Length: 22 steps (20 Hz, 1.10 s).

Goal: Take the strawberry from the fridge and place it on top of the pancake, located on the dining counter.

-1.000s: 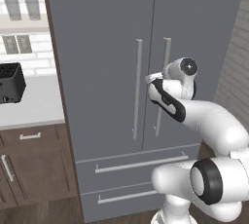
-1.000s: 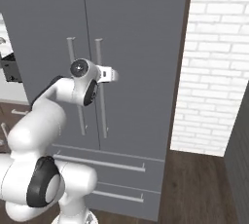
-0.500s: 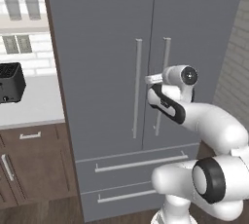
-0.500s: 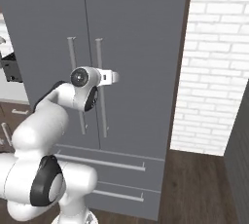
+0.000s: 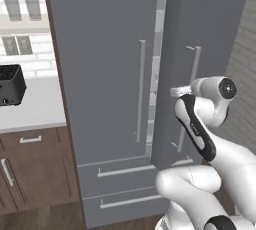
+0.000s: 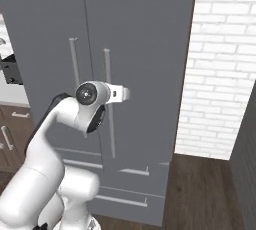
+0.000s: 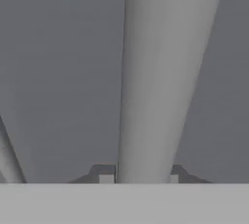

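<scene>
Step in hand: opening of the fridge (image 5: 115, 74); judged to be the first stage of the task, with the fetch and the placing not yet begun.
Gripper: the gripper (image 7: 138, 177) is seen closed around the right door handle (image 7: 160, 72), one dark finger tip on each side of the bar, about midway up its length in the base views.
Right door: the right door (image 5: 205, 34) is seen swung slightly out from the left door (image 5: 100, 59); a narrow pale gap (image 5: 157, 59) is visible between them.
Left door handle: the left door handle (image 5: 141, 91) is untouched, just beside the gap.
Strawberry: not yet exposed; taken to lie inside, behind the doors. Shelf cannot be told.
Pancake, dining counter: to be reached later.
Surroundings: bottom drawers (image 5: 125, 184) shut; black toaster (image 5: 10, 85) on the white counter to the left.
Next move: the door is to be drawn outward along its hinge arc, with the grip kept firm, until the opening admits the arm.
</scene>
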### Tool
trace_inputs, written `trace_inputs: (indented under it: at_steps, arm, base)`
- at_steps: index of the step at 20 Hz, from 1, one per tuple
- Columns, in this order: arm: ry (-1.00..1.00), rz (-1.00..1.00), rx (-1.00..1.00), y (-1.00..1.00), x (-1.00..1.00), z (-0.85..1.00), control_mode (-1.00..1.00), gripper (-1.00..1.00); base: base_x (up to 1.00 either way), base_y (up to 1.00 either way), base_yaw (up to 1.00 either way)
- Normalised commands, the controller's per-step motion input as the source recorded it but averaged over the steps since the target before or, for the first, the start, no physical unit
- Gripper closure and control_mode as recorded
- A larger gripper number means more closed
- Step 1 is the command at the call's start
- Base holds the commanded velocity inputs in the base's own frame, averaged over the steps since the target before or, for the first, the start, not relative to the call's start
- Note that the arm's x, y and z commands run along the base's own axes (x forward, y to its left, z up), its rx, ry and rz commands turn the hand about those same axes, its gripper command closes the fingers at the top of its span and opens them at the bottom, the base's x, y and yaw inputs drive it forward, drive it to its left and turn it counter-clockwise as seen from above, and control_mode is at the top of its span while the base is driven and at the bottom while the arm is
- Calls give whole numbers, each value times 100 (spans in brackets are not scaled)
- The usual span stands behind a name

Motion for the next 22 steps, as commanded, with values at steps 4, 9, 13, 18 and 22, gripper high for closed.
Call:
trace_inputs:
  at_steps: [4, 9, 13, 18, 22]
  arm:
    - [27, 0, 1, -35, -42, -3, -100, -100]
    - [-1, 0, -1, -15, -44, -5, -100, -100]
    - [-5, 0, -1, 2, -96, 22, -100, -100]
    - [1, 0, -16, 73, -35, 49, -100, -100]
    - [1, 0, -30, 100, 4, 37, -100, -100]
  base:
    - [0, 0, 0]
    - [0, 0, 0]
    - [0, 0, 0]
    - [0, 0, 0]
    - [0, 0, 0]
